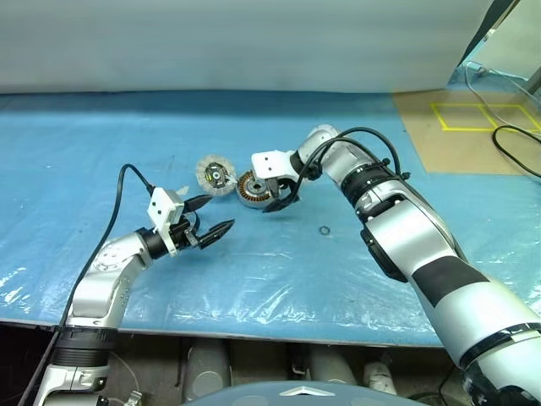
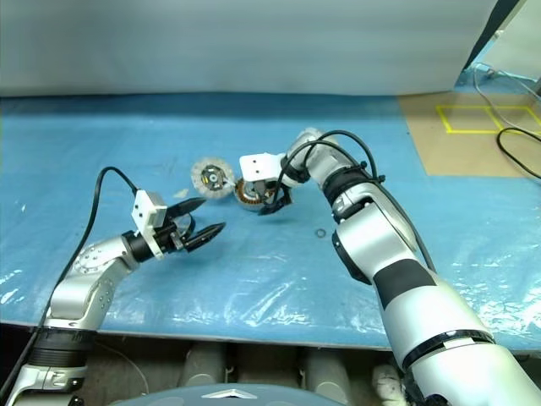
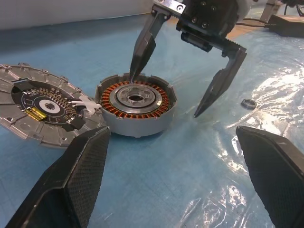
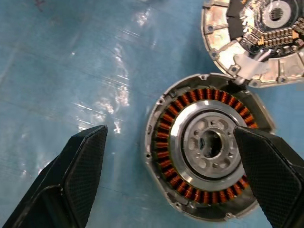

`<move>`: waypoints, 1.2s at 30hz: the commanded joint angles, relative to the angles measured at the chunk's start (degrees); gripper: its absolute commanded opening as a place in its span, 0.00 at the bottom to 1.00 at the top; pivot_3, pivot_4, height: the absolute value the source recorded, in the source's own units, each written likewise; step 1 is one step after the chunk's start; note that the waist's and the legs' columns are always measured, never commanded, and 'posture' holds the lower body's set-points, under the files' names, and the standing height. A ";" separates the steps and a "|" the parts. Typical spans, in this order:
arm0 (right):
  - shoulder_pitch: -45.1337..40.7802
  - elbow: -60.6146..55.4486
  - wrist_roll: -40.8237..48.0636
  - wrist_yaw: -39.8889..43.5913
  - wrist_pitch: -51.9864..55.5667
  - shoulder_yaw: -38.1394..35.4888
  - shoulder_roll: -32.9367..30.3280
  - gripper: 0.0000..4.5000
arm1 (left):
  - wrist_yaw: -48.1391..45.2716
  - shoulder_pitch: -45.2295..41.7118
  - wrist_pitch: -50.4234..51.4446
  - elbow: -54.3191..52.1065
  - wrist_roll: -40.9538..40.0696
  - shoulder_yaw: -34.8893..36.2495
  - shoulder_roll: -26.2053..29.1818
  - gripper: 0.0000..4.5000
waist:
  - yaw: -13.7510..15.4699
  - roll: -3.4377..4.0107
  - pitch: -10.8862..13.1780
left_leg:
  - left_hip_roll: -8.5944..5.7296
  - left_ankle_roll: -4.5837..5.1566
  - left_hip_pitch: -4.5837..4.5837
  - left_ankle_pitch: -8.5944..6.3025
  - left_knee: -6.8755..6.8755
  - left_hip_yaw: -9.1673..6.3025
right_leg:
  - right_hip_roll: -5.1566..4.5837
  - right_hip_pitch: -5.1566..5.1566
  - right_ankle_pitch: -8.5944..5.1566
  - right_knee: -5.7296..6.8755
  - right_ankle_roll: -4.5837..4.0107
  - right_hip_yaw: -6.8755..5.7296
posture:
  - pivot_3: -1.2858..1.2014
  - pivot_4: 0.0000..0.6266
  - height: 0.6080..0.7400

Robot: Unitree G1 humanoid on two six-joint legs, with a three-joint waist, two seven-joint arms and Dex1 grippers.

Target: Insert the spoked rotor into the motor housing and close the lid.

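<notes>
The motor housing (image 1: 249, 189), a grey cup with copper windings and a silver hub, lies on the blue sheet. Its lid (image 1: 215, 174) lies tilted just to its left, touching it, with the dark circuit face up. My right gripper (image 1: 281, 201) hangs open, tilted down over the housing's near right side. In the left wrist view one right fingertip (image 3: 133, 73) is at the housing's far rim and the other is over the sheet beside it. My left gripper (image 1: 217, 215) is open and holds nothing, near and left of the housing (image 3: 135, 107). The spoked rotor is out of view.
A tiny black ring (image 1: 325, 230) lies on the sheet to the right of the housing. A brown board with yellow tape (image 1: 473, 127) and a black cable (image 1: 516, 148) are at the far right. The table's front edge (image 1: 254, 326) runs close below both arms.
</notes>
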 commanded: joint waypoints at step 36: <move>-0.91 1.67 -7.65 -4.03 2.47 1.58 3.74 0.45 | 4.05 1.43 -1.46 -4.56 0.86 -1.21 -2.02 1.00 | -0.02 0.03 0.02 | 0.04 -0.20 0.05 -0.12 0.20 0.01 | 0.00 0.06 0.00 0.09 -0.01 0.06 | 0.52 0.24 1.00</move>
